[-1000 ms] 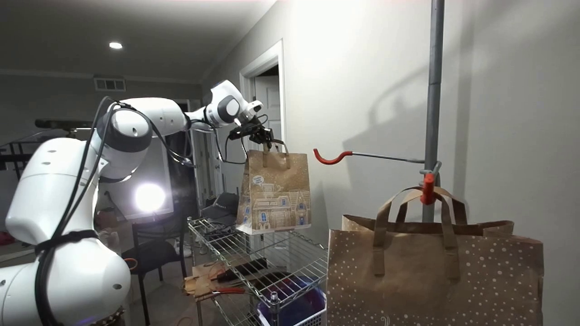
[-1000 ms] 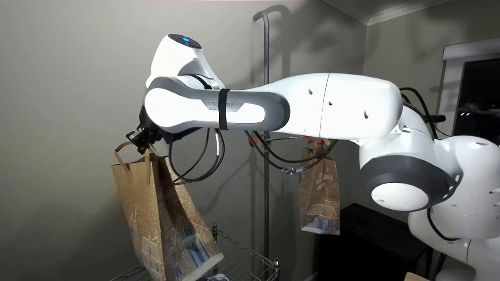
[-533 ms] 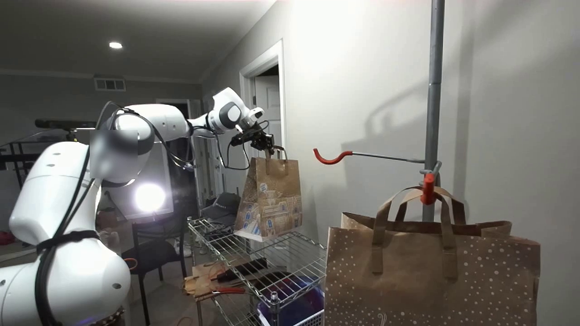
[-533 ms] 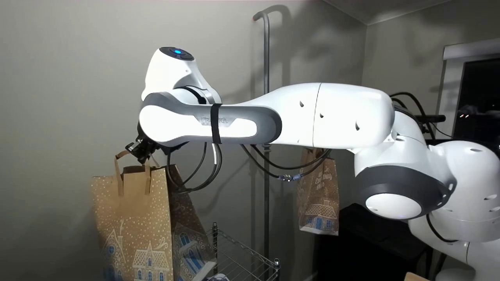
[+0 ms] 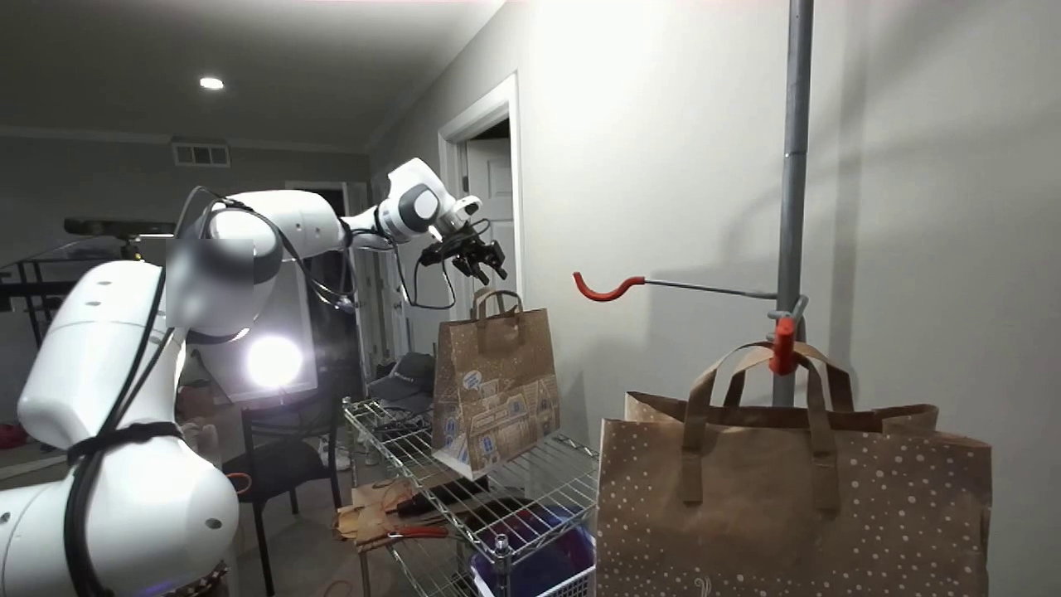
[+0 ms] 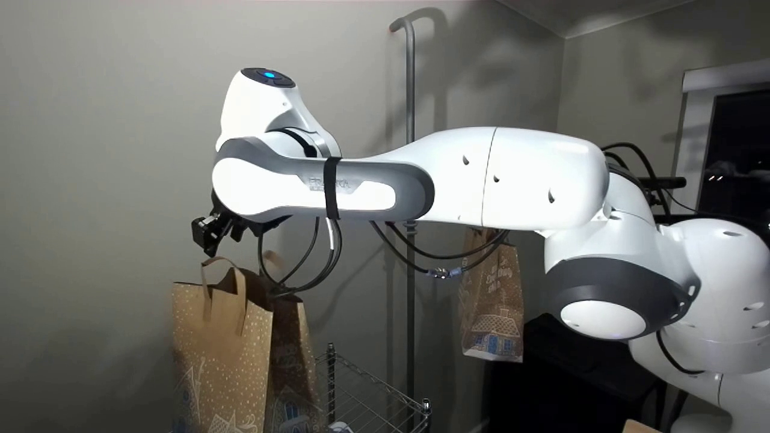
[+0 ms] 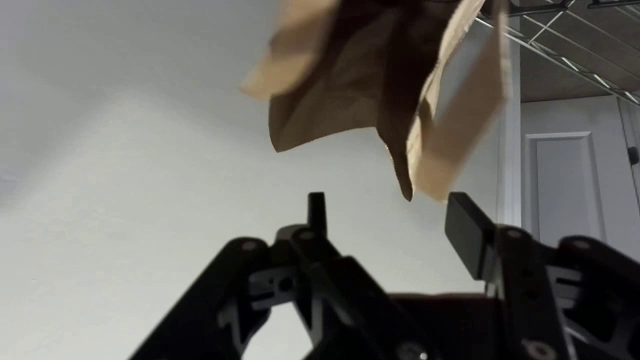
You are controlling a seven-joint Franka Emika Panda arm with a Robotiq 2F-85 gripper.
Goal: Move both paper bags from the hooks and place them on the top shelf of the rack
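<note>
One brown paper bag (image 5: 501, 381), printed with houses, is at the top shelf of the rack (image 5: 547, 535), looking upright; its base overlaps the wire grid, though full contact is hard to judge. Just above its looped handles, my gripper (image 5: 493, 276) stands open, apart from the bag. In the wrist view nothing lies between the fingers (image 7: 467, 235), and the bag's handles (image 7: 460, 135) look blurred beyond them. The speckled paper bag (image 5: 787, 514) hangs by its handles from an orange-red hook (image 5: 782, 347). Another hook (image 5: 609, 290) is bare.
A grey pole (image 5: 794, 166) carries the hooks close to the wall. Dark items and a cap (image 5: 406, 377) lie around the rack's far left end. A basket (image 5: 539, 555) sits under the top shelf. Cables (image 6: 319, 264) dangle below the arm.
The gripper came down with the house-printed bag, then opened and let go of its handles. That bag dropped lower, onto or near the shelf. The speckled bag stays on its hook.
</note>
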